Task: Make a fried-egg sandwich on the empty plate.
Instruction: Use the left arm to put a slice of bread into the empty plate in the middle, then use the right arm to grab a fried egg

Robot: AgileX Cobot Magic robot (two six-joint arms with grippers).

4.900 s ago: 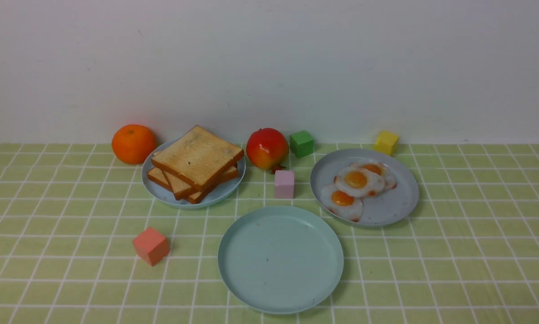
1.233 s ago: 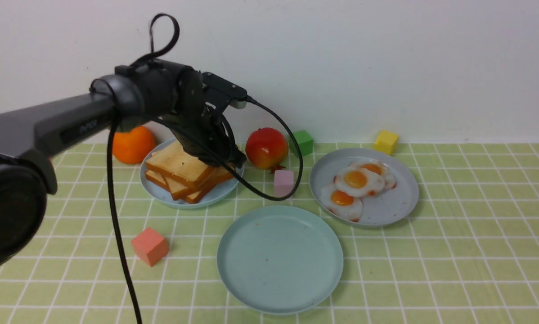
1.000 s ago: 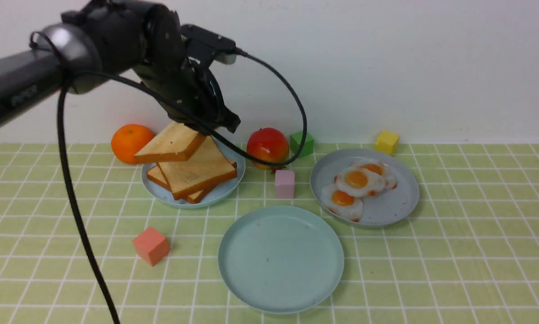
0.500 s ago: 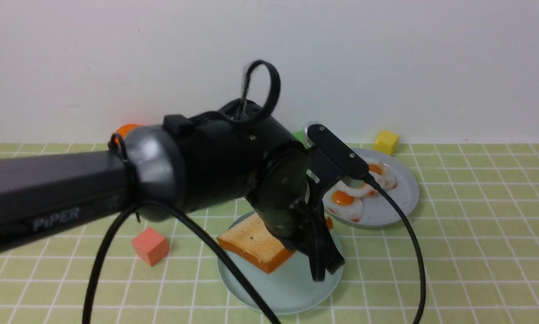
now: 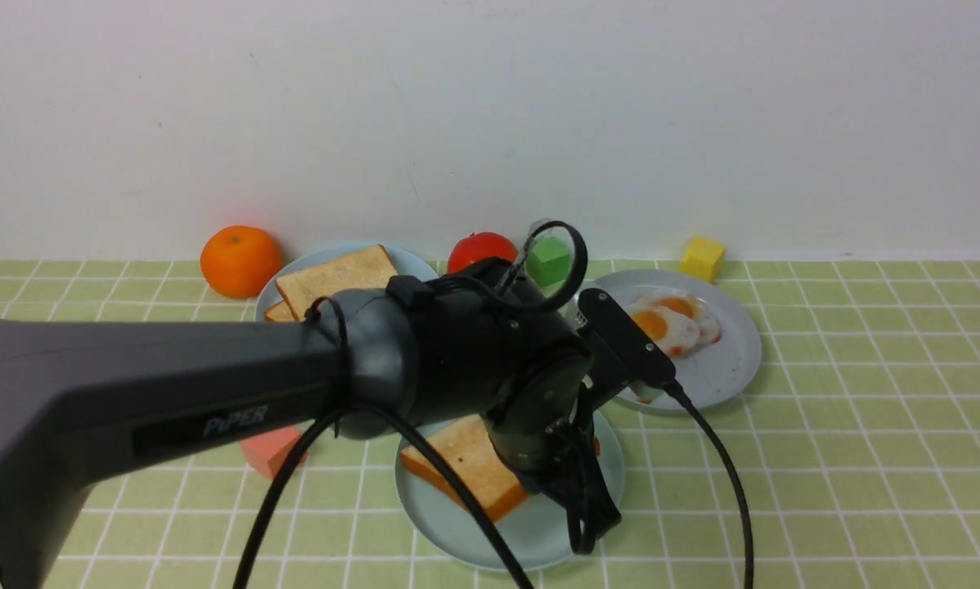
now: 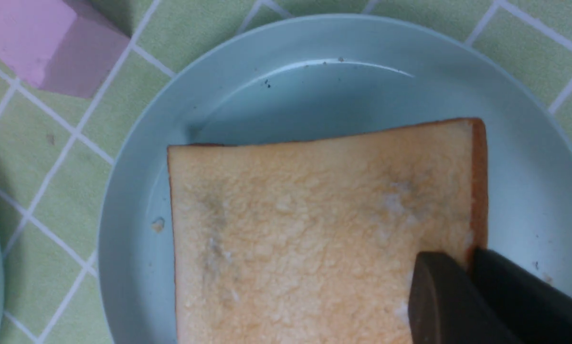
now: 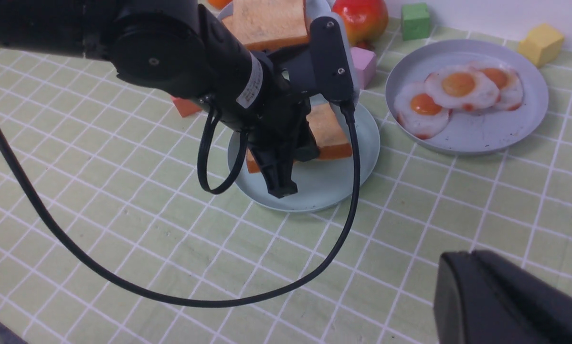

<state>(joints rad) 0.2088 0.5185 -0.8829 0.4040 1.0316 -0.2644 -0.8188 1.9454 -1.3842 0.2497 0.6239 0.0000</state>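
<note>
Toast slice [image 5: 457, 462] and left claw [image 5: 590, 528] met partway along one edge of the bread. In the left wrist view the two dark fingers [image 6: 439, 296] stood close together, one over the pale speckled face and the other just past the orange-brown crust. They touched the slice, but whether they pinched it or merely rested against it could not be told.

The slice lay inside the empty plate [image 5: 539, 533], face up, with bare plate showing around it. That mint-teal plate sat near the middle of the table's front edge. A pink cube [image 6: 42, 43] stood just beyond its rim, and a coral cube [image 5: 265, 458] showed partly behind the left arm, toward the table's left edge.

Farther back and toward the right edge, the fried eggs [image 5: 674, 323] overlapped one another on a greyish plate [image 5: 727, 368]. More toast [image 5: 334, 278] lay on a sky-blue plate [image 5: 412, 260] near the back edge. An orange [image 5: 239, 262], a red fruit [image 5: 478, 249], a green cube [image 5: 549, 260] and a yellow cube [image 5: 701, 258] lined that back edge.

The right claw [image 7: 505, 301] showed only as a dark mass in its own wrist view, above bare table near the front edge, touching nothing visible. Its fingers stood nearly closed.
</note>
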